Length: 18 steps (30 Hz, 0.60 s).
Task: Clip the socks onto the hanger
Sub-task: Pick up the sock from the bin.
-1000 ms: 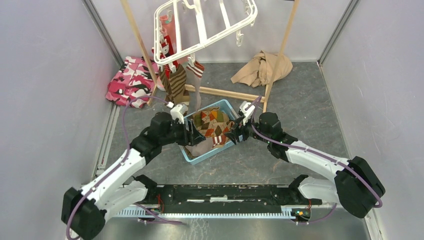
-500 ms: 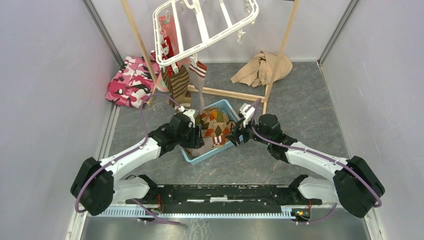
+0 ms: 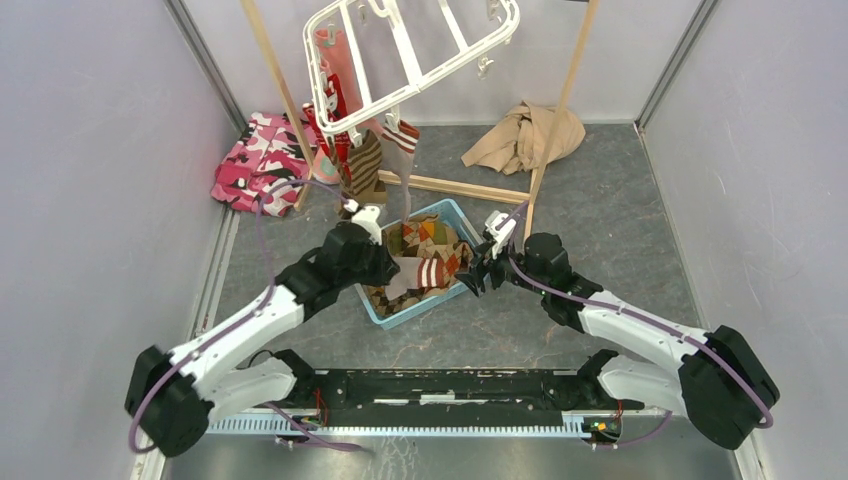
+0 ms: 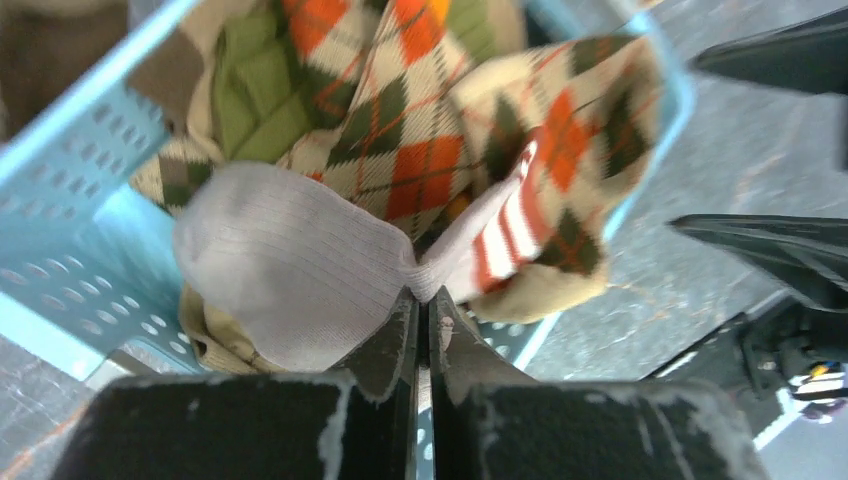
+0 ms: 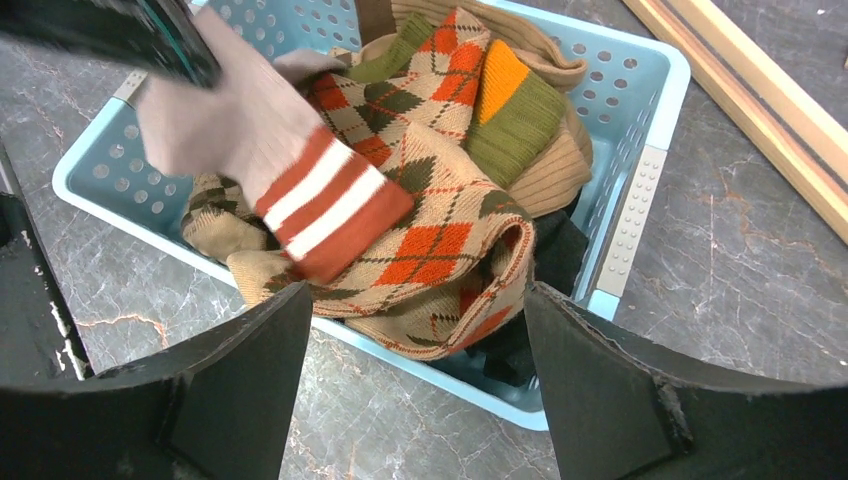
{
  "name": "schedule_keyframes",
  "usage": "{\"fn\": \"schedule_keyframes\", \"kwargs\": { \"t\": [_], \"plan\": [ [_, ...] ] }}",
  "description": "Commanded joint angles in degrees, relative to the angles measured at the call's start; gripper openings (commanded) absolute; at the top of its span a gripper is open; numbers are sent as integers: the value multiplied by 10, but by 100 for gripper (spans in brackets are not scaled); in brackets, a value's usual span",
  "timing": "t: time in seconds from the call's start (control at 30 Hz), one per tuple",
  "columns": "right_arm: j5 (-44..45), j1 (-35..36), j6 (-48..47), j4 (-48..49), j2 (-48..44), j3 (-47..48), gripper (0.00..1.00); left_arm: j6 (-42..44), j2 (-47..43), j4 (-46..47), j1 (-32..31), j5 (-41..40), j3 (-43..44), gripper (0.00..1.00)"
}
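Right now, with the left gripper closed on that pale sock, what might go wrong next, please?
The left gripper pinches only a small fold of the pale grey ribbed sock with a red-and-white striped cuff, so it may slip when lifted. That sock lies on the orange-and-brown argyle socks in the light blue perforated plastic basket, so one could drag out. The white plastic hanger hangs tilted, making clipping awkward.

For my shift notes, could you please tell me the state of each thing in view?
Left gripper: shut on taupe sock, over basket.
Taupe sock: pinched, not yet clipped.
Right gripper: open, empty, by basket.
Basket: holds loose socks.
Hanger: tilted, a few socks clipped at its left end.
Cloth: crumpled on table.
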Motion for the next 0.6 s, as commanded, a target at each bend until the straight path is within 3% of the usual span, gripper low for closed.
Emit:
{"fn": "schedule_keyframes", "kwargs": {
  "t": [0.0, 0.3, 0.43, 0.57],
  "plan": [
    [7, -1, -18, -11, -25, 1, 84, 39, -86, 25, -1, -2, 25, 4],
    [-98, 13, 55, 78, -15, 16, 84, 29, -122, 83, 0, 85, 16, 3],
    [-84, 16, 94, 107, 9, 20, 86, 32, -132, 100, 1, 110, 18, 3],
    [-94, 15, 239, 213, 44, -7, 86, 42, -161, 128, 2, 117, 0, 3]
  ]
}}
